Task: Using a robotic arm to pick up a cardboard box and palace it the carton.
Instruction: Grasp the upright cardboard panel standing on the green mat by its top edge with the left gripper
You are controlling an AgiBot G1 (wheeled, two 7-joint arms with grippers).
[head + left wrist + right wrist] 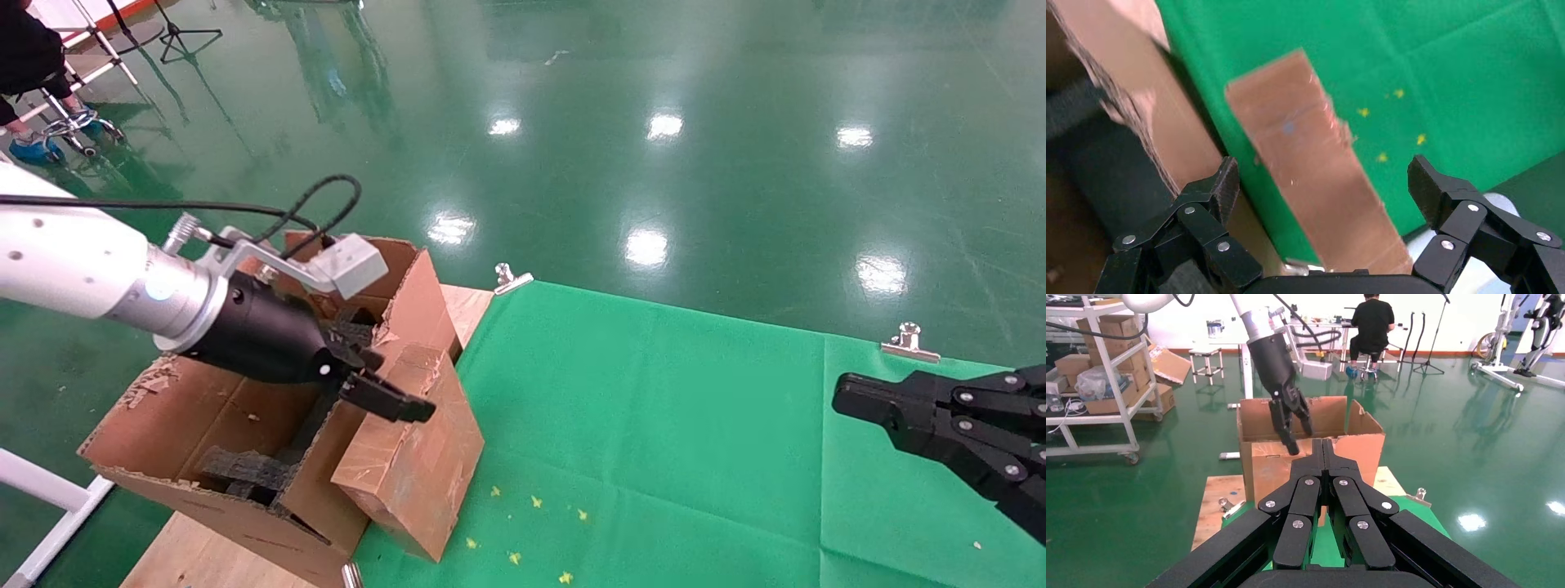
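The small brown cardboard box (pixel 409 465) stands on edge on the green cloth, just beside the large torn carton (pixel 163 425). My left gripper (pixel 392 388), on the white arm, hovers over the box's upper edge beside the carton's rim. In the left wrist view this gripper (pixel 1322 177) is open; the taped cardboard box (pixel 1315 165) lies between and below its fingers, touching neither. The carton (pixel 1138 73) and its dark foam (pixel 1101 159) sit to one side. My right gripper (pixel 842 400) is parked at the right over the cloth, shut and holding nothing (pixel 1322 444).
A green cloth (pixel 695 425) covers the table, held by metal clips (pixel 511 278) (pixel 909 343). The carton rests on a wooden board (pixel 204 555). Small yellow specks (pixel 535 501) dot the cloth. A seated person (pixel 1370 324) and a shelf cart (pixel 1101 367) stand far off.
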